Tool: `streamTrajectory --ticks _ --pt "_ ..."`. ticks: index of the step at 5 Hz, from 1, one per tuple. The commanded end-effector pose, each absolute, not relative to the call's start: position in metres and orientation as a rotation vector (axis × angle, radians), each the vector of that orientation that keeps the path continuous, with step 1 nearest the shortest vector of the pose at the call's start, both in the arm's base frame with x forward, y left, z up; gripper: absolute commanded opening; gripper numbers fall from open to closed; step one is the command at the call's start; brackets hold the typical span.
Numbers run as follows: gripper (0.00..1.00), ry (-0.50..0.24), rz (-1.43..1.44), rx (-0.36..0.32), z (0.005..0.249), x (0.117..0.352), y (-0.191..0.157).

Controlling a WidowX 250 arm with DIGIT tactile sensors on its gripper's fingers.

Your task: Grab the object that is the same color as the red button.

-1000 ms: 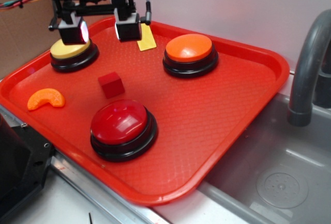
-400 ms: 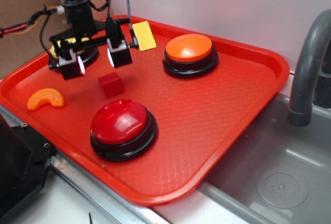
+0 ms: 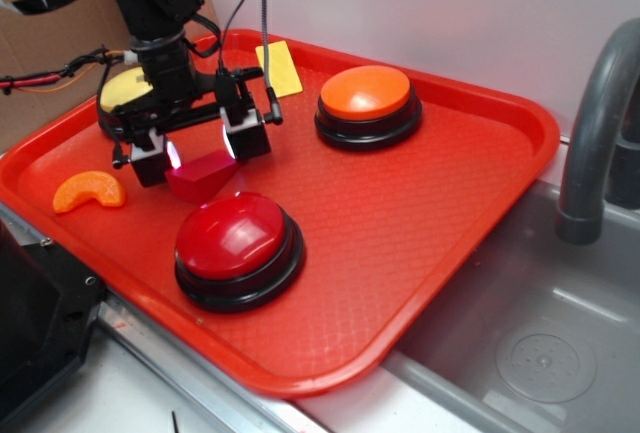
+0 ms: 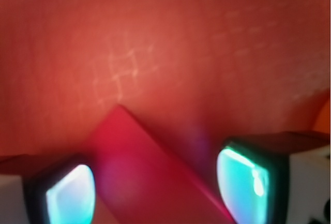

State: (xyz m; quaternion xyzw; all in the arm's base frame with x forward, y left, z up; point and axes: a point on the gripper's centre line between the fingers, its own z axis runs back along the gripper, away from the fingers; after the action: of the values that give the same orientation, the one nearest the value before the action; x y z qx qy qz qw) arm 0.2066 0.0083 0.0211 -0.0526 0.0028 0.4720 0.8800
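Gripper (image 3: pixel 198 156) straddles the cube (image 3: pixel 200 175), jaws wide, cube nudged and turned; centre it, lower slightly, then close squarely.

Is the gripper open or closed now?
Open: the gripper straddles the cube, and the wrist view shows both fingers wide apart.

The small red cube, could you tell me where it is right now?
In the exterior view the small red cube sits on the tray's left half, between the open gripper's fingers, just behind the red button.
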Motion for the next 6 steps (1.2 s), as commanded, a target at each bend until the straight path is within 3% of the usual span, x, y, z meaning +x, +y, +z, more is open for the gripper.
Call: streamTrajectory --ticks 1,3,6 --pt "1.0 -0.065 0.832 -0.131 0.038 0.207 0.009" --pt "1.0 -0.148 0.654 -0.143 0.073 0.207 0.01" --pt "1.0 -0.051 0.546 -0.11 0.029 0.194 -0.004"
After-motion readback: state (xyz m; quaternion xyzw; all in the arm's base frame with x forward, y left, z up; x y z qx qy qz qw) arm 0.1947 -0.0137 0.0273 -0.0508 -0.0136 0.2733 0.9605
